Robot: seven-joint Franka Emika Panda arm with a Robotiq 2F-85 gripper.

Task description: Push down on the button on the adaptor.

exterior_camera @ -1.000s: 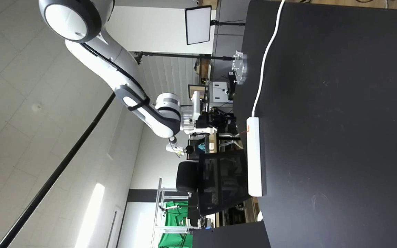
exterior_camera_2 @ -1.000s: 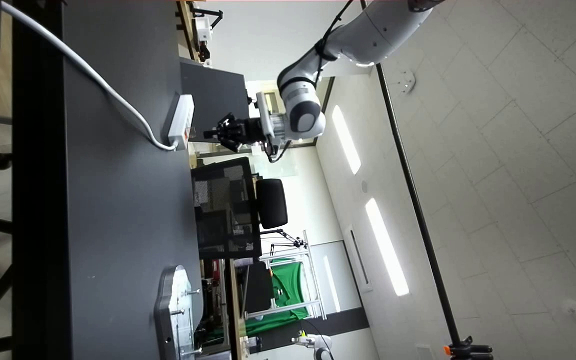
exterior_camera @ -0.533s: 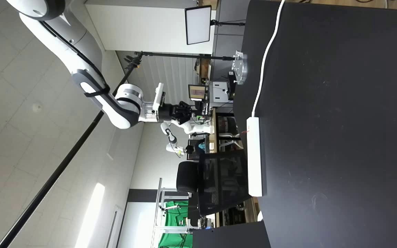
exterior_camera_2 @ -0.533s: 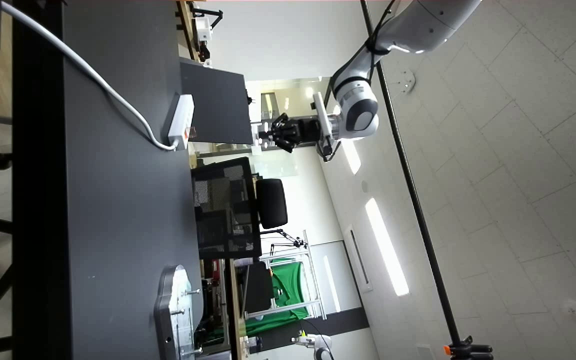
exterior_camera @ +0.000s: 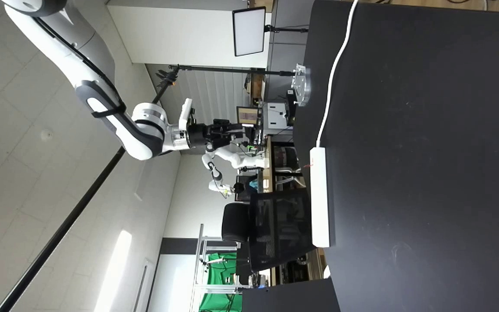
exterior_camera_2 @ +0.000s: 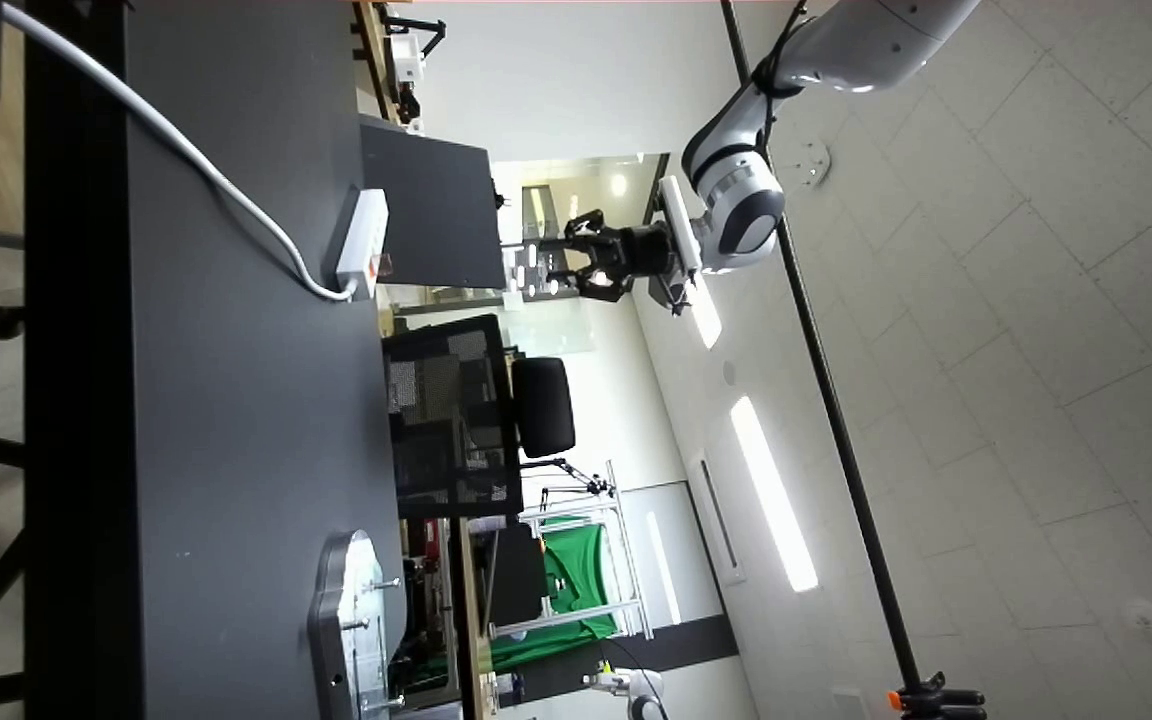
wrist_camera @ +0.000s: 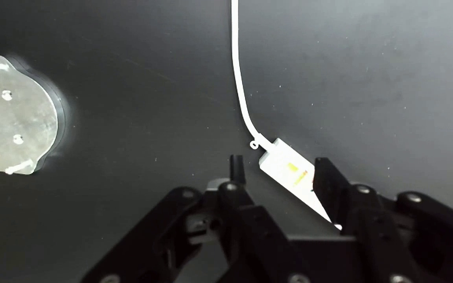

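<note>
The adaptor, a long white bar, lies on the dark table in both exterior views (exterior_camera: 320,199) (exterior_camera_2: 364,235) and in the wrist view (wrist_camera: 285,169). Yellow and orange marks (wrist_camera: 298,173) show on its top near the cable end; I cannot make out the button clearly. A white cable (wrist_camera: 239,78) leaves that end. My gripper (exterior_camera_2: 549,260) is open and empty, well above the table and apart from the adaptor. It also shows in an exterior view (exterior_camera: 241,131). In the wrist view its fingers (wrist_camera: 280,160) stand apart, and the right one hides part of the adaptor.
A silver plate with upright bolts (wrist_camera: 18,114) lies on the table (exterior_camera: 427,151), also visible in both exterior views (exterior_camera: 301,84) (exterior_camera_2: 358,620). A black mesh chair (exterior_camera_2: 451,420) stands beyond the table edge. Both exterior views are turned on their side.
My gripper has risen away from the table and the adaptor. Its fingers were close together and have opened. The adaptor and cable look unmoved.
</note>
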